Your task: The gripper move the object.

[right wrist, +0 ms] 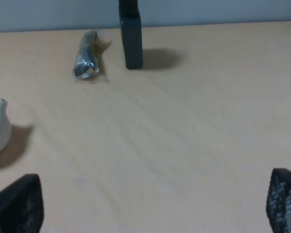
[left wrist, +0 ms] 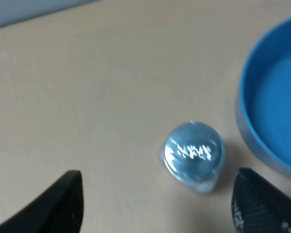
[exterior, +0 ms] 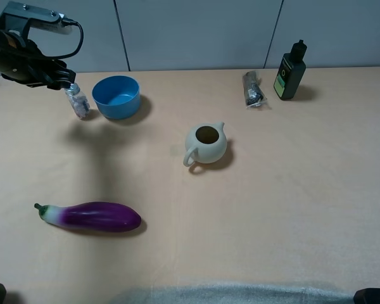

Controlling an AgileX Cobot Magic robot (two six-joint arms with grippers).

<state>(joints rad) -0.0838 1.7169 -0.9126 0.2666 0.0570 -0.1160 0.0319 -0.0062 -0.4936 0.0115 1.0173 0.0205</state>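
The left gripper [exterior: 62, 81], a dark grey-black arm end with a silver bracket and black cables, hangs directly over the small clear plastic bottle [exterior: 79, 102] with a silver cap. The bottle stands upright on the beige counter [exterior: 272, 202], just beside the round blue plastic bowl [exterior: 116, 96]. In the left wrist view the jaws stand apart on either side of the bottle's shiny cap [left wrist: 194, 153], clasping nothing.

To do this step well, I judge the arm should descend straight so the bottle stays centred, then close gently: the smooth, narrow plastic could slip or tip, and the bowl's rim [left wrist: 252, 145] leaves little room on that side.

The right gripper [right wrist: 150, 208] shows only two dark tips set wide apart, released, over bare counter, with a matte dark green bottle [right wrist: 130, 34] and a crinkled packet [right wrist: 87, 60] beyond.
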